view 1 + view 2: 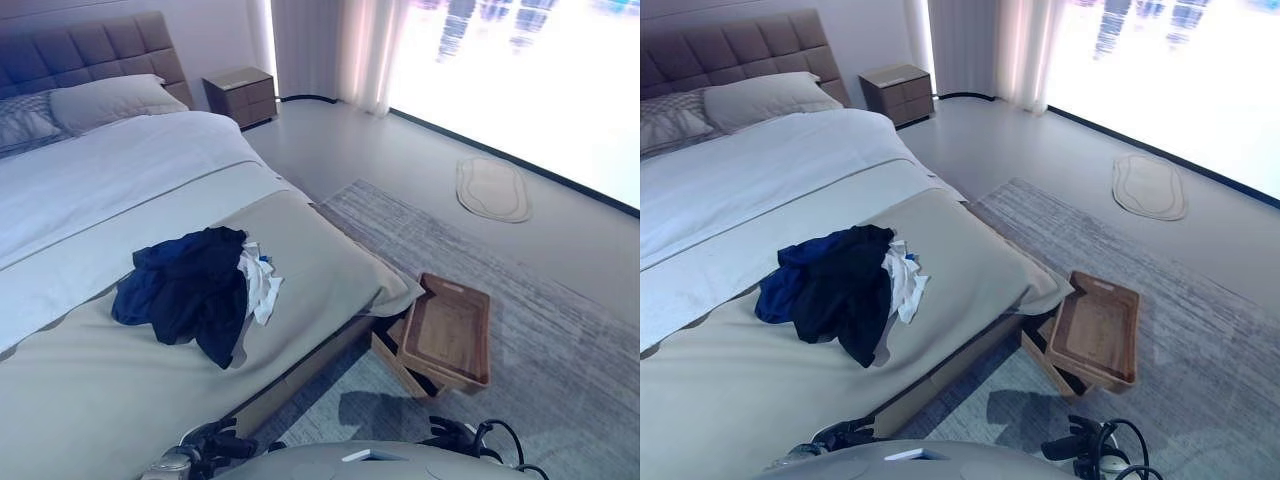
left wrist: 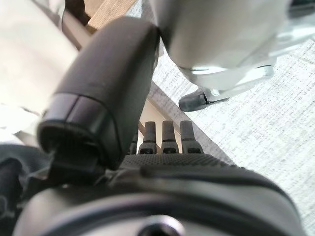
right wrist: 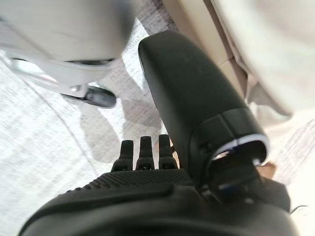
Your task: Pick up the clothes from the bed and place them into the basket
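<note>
1. Left eye view shows the clothes, a dark navy and black heap with a white piece at its edge, bunched on the beige cover near the foot of the bed, untouched by either hand.
2. Just off the bed's foot corner, the wooden basket sits tilted on the grey rug, open side up, so clothes can likely be dropped in from the bed.
3. Its own wrist view shows the left hand low beside the bed, fingers straight and side by side, holding nothing.
4. Likewise the right hand hangs over the rug, fingers straight and empty.
5. By my reading, the pick has not begun; reaching for the heap comes first.
6. Farther off stand pillows, a nightstand and a small oval mat.
</note>
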Tool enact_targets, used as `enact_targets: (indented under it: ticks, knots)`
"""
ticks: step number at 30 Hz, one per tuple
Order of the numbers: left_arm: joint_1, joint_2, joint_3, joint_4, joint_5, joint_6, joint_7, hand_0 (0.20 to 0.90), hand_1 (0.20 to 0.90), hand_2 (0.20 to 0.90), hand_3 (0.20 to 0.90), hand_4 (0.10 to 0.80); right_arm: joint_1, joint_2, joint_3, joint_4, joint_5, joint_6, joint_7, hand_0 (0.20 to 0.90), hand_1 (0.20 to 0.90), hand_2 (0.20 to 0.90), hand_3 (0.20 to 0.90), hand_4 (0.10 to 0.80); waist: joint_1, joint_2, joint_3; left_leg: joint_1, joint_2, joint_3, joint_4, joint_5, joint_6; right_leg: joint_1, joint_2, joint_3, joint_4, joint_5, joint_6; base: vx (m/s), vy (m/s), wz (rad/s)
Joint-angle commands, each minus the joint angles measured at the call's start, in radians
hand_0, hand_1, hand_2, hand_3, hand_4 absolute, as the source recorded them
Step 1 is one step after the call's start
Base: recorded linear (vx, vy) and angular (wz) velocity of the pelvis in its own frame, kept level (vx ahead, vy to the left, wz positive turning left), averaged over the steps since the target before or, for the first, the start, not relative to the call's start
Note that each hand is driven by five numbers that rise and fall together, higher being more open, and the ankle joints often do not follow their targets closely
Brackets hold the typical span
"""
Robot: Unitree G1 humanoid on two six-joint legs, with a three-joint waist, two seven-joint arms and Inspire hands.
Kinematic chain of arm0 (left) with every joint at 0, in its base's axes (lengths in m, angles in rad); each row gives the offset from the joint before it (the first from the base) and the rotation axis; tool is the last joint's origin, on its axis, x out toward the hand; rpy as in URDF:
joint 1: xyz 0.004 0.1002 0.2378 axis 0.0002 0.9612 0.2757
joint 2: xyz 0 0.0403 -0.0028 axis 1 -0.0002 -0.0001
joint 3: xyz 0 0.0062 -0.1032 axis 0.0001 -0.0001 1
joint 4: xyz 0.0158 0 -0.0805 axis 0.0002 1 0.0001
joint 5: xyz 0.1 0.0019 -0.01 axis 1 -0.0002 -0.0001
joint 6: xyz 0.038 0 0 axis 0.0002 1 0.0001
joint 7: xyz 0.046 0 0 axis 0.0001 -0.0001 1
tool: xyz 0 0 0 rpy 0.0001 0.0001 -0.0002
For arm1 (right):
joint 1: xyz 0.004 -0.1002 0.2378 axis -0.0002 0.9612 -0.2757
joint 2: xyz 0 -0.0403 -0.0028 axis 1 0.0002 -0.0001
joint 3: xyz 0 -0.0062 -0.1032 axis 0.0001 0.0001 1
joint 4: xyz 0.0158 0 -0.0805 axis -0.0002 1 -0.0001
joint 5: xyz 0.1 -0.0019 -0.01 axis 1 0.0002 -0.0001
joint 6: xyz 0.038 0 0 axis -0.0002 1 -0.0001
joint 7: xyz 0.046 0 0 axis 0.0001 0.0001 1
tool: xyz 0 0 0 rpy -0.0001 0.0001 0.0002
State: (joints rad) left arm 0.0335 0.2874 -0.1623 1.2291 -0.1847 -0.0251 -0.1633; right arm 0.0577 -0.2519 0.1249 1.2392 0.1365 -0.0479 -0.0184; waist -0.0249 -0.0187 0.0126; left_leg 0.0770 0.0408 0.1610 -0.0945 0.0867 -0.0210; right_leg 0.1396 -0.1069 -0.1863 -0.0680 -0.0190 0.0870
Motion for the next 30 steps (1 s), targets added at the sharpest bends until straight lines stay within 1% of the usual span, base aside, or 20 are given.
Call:
enact_targets:
  ticks: [1,8,13,17,21,24,25,26,27,29,30]
  knots:
    - [-0.072,0.001,-0.005,-0.003,0.033,-0.045,-0.011,0.900,0.900,0.900,0.900,0.800,-0.079,-0.023,-0.025,0.016,-0.004,-0.029,-0.005,0.900,0.900,0.900,0.900,0.800,0.016,0.022,0.052,0.077,-0.056,0.008,0.012,-0.161,0.055,-0.034,0.050,-0.022,0.090,-0.048,-0.027,-0.002,0.001,-0.14]
    - [-0.072,-0.013,0.002,0.020,0.023,-0.022,-0.004,0.900,0.900,0.900,0.900,0.800,-0.077,-0.016,-0.032,0.022,0.006,-0.031,-0.008,0.900,0.900,0.900,0.900,0.800,0.015,0.022,0.052,0.076,-0.057,0.008,0.013,-0.163,0.057,-0.035,0.052,-0.023,0.089,-0.051,-0.029,-0.001,0.000,-0.03]
    - [-0.065,-0.018,0.009,0.034,0.031,-0.013,-0.008,0.900,0.900,0.900,0.900,0.800,-0.074,-0.008,-0.055,0.030,0.122,-0.022,0.025,0.900,0.900,0.900,0.900,0.800,0.017,0.023,0.050,0.079,-0.058,0.005,0.012,-0.165,0.056,-0.031,0.054,-0.026,0.089,-0.054,-0.030,0.000,0.000,0.00]
    - [-0.060,-0.023,0.014,0.042,0.028,-0.014,-0.013,0.900,0.900,0.900,0.900,0.800,-0.068,0.007,-0.115,0.042,0.355,0.006,0.083,0.900,0.900,0.900,0.900,0.800,0.015,0.030,0.049,0.084,-0.059,0.002,0.013,-0.167,0.056,-0.027,0.055,-0.025,0.091,-0.058,-0.033,0.000,0.000,0.00]
    - [-0.050,-0.030,0.019,0.049,0.020,-0.023,-0.018,0.900,0.900,0.900,0.900,0.800,-0.058,0.023,-0.183,0.052,0.559,0.009,0.119,0.900,0.900,0.900,0.900,0.800,0.009,0.038,0.046,0.091,-0.060,0.005,0.011,-0.168,0.055,-0.021,0.056,-0.022,0.089,-0.059,-0.033,0.017,0.009,0.00]
    - [-0.041,-0.033,0.025,0.057,0.023,-0.036,-0.021,0.900,0.900,0.900,0.900,0.800,-0.050,0.037,-0.221,0.057,0.662,0.006,0.146,0.900,0.900,0.900,0.900,0.800,0.007,0.041,0.042,0.096,-0.060,0.007,0.009,-0.168,0.052,-0.016,0.056,-0.023,0.085,-0.058,-0.032,0.038,0.008,0.00]
    - [-0.038,-0.036,0.024,0.061,0.025,-0.040,-0.021,0.900,0.900,0.900,0.900,0.800,-0.048,0.042,-0.235,0.056,0.699,0.016,0.172,0.900,0.900,0.900,0.900,0.800,0.007,0.042,0.040,0.097,-0.058,0.009,0.007,-0.167,0.051,-0.014,0.055,-0.027,0.083,-0.057,-0.031,0.053,0.010,-0.02]
    - [-0.036,-0.038,0.024,0.062,0.026,-0.043,-0.022,0.900,0.900,0.900,0.900,0.800,-0.048,0.043,-0.239,0.055,0.712,0.024,0.197,0.900,0.900,0.900,0.900,0.800,0.008,0.042,0.039,0.098,-0.058,0.009,0.007,-0.167,0.050,-0.012,0.055,-0.029,0.083,-0.057,-0.031,0.063,0.011,-0.04]
    - [-0.035,-0.041,0.023,0.062,0.029,-0.046,-0.021,0.900,0.900,0.900,0.900,0.800,-0.049,0.044,-0.238,0.052,0.682,-0.002,0.213,0.900,0.900,0.900,0.900,0.800,0.012,0.042,0.039,0.098,-0.058,0.009,0.008,-0.166,0.048,-0.010,0.053,-0.035,0.082,-0.056,-0.031,0.062,0.012,-0.03]
    - [-0.032,-0.044,0.015,0.054,0.026,-0.045,-0.018,0.900,0.900,0.900,0.900,0.800,-0.055,0.039,-0.220,0.039,0.582,-0.065,0.190,0.900,0.900,0.900,0.900,0.800,0.021,0.039,0.041,0.096,-0.059,0.006,0.011,-0.165,0.046,-0.008,0.049,-0.046,0.082,-0.055,-0.030,0.064,0.015,-0.02]
    - [-0.031,-0.046,0.012,0.049,0.028,-0.045,-0.017,0.900,0.900,0.900,0.900,0.800,-0.065,0.034,-0.205,0.005,0.534,-0.072,0.191,0.900,0.900,0.900,0.900,0.800,0.029,0.037,0.044,0.094,-0.059,0.002,0.015,-0.165,0.046,-0.006,0.046,-0.052,0.084,-0.055,-0.030,0.044,0.015,0.01]
